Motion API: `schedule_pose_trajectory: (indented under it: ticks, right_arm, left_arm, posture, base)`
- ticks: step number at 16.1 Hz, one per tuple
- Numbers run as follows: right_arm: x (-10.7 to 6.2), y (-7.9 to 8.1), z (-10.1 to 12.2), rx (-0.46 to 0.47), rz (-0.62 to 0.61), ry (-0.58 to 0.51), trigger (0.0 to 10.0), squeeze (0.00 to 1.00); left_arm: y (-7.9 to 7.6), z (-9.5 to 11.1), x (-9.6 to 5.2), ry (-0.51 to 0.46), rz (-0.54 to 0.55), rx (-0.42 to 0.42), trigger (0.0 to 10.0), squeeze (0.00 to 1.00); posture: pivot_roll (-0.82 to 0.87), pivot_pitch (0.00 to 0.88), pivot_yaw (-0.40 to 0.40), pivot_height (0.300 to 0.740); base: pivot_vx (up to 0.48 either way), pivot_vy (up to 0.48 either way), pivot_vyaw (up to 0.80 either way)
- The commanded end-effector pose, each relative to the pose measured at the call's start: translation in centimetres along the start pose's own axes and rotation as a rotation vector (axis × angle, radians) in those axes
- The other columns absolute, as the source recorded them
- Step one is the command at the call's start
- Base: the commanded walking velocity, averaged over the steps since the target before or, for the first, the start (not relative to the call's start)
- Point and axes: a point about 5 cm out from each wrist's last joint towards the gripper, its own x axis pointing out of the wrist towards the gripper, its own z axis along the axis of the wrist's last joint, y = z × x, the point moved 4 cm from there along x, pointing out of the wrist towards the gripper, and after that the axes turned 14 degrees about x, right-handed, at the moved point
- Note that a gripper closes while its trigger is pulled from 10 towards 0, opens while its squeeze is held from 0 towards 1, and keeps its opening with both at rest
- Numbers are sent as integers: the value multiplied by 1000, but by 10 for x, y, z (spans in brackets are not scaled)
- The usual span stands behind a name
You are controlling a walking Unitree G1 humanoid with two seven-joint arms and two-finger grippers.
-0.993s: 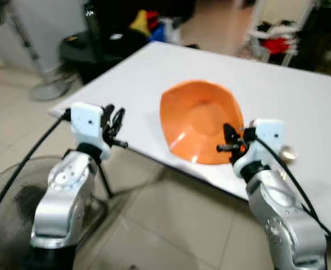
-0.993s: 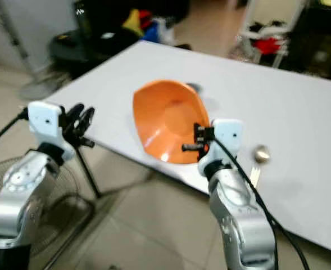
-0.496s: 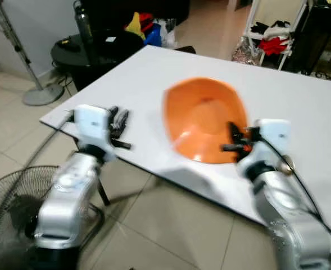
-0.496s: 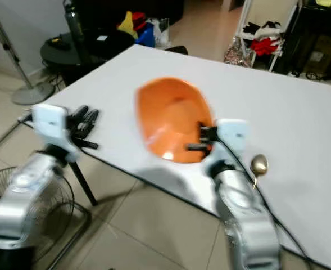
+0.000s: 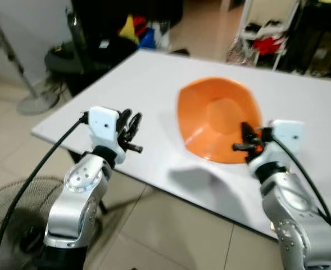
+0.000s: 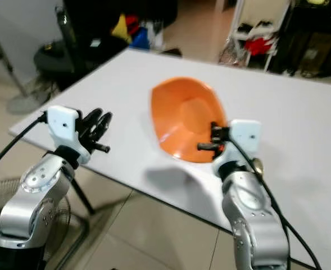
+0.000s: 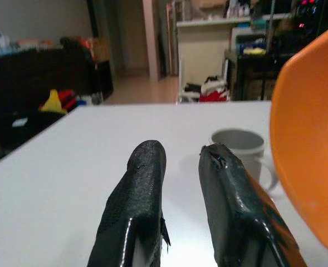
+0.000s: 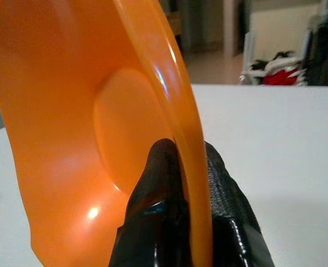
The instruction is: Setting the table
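Right pincer (image 8: 180, 167) pinches bowl (image 5: 218, 115) rim above table (image 5: 154, 84).

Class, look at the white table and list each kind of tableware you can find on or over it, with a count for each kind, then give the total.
Orange bowls: 1 (right gripper shut on its rim)
Grey mugs: 1
Spoons: 1, mostly hidden behind the right arm
Total: 3
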Motion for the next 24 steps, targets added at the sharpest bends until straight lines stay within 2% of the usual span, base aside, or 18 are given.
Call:
schedule_pose_trajectory:
  ticks: [1,5,10,18,24]
  right_arm:
    - [-2,13,7,15,47,-31,10000,0]
    - [-2,12,6,17,38,-24,10000,0]
    - [-3,12,4,27,32,-20,10000,0]
    - [-3,11,-1,64,19,1,10000,0]
    - [-3,5,-4,92,-1,21,10000,0]
  left_arm:
    - [9,0,-1,6,29,26,10000,0]
    - [9,-2,-1,19,25,34,10000,0]
    - [9,-1,0,15,18,35,10000,0]
    - [10,0,1,17,15,37,10000,0]
    - [8,-1,1,25,7,57,10000,0]
  posture:
    - [-16,23,52,740]
    - [-15,27,54,740]
    - [-14,27,57,740]
    - [-10,28,66,740]
    - [-6,30,66,740]
  base:
    - [0,0,-800]
    - [0,0,-800]
    - [0,403,-758]
    - [0,441,0]
    - [0,0,0]
